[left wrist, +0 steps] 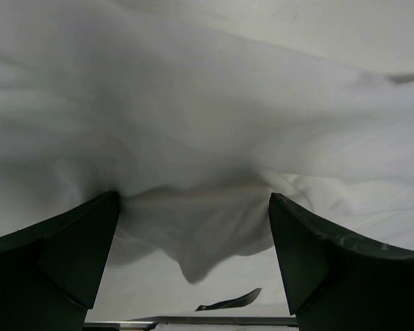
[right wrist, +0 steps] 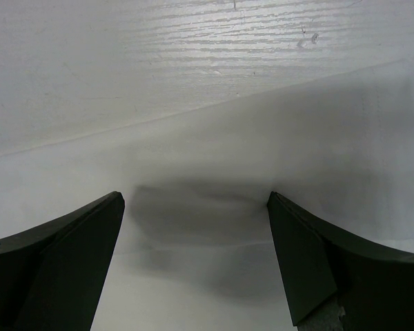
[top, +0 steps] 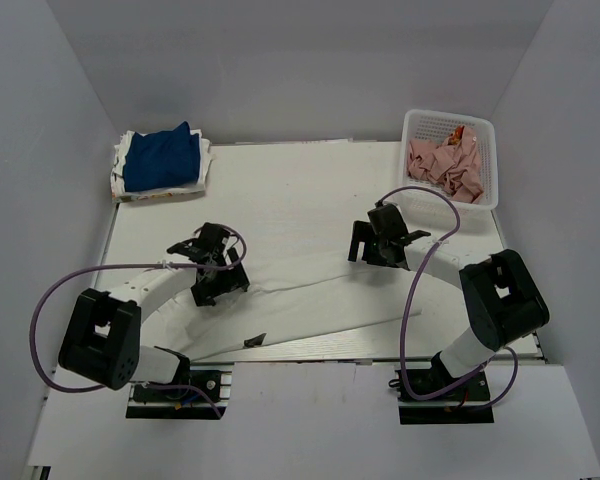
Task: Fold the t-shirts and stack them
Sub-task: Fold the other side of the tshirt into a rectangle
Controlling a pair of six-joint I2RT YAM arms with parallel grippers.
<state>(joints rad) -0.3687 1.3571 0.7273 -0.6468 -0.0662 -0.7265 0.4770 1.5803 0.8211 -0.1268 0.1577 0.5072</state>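
Note:
A large white t-shirt (top: 320,295) lies spread and rumpled across the near half of the table, its small dark neck label (top: 254,341) by the front edge. My left gripper (top: 220,280) stands open over the shirt's left part. In the left wrist view a bunched fold of the white t-shirt (left wrist: 200,227) sits between the spread fingers of my left gripper (left wrist: 193,196), and the label (left wrist: 228,301) lies below it. My right gripper (top: 368,245) is open over the shirt's far right edge. In the right wrist view, flat white t-shirt cloth (right wrist: 207,227) lies under my right gripper (right wrist: 196,196). A folded royal blue t-shirt (top: 162,160) tops a stack at the back left.
A white mesh basket (top: 488,160) at the back right holds crumpled pinkish cloth (top: 445,165). White folded cloth (top: 120,185) lies under the blue shirt. Grey walls close in the table on three sides. Bare tabletop (top: 290,190) runs across the back middle.

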